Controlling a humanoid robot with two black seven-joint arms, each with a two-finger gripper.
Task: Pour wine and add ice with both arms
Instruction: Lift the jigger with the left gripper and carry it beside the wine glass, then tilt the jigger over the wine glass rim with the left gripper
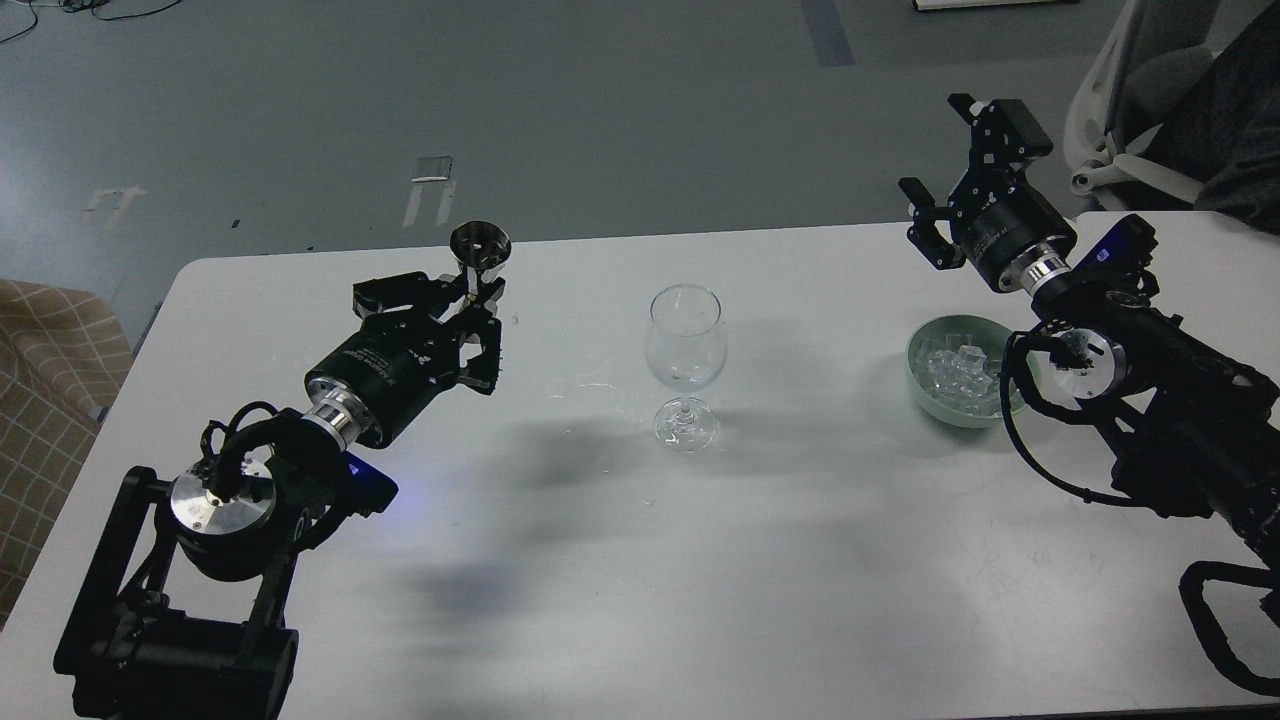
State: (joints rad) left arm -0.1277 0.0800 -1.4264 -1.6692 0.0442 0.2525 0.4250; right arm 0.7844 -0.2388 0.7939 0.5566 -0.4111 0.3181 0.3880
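A clear stemmed wine glass (685, 345) stands upright at the table's middle and looks empty. My left gripper (468, 300) is shut on the waist of a small metal jigger (479, 248) and holds it lifted above the table, left of the glass. The wine itself is not visible inside the jigger. The ice (958, 372) lies heaped in a pale green bowl (925, 395) at the right. My right gripper (958, 205) is open and empty, raised above and behind the bowl.
The white table (640, 560) has a few small droplets near the glass foot. An office chair (1130, 150) and a seated person stand beyond the far right corner. A checked cushion (50, 350) lies off the left edge.
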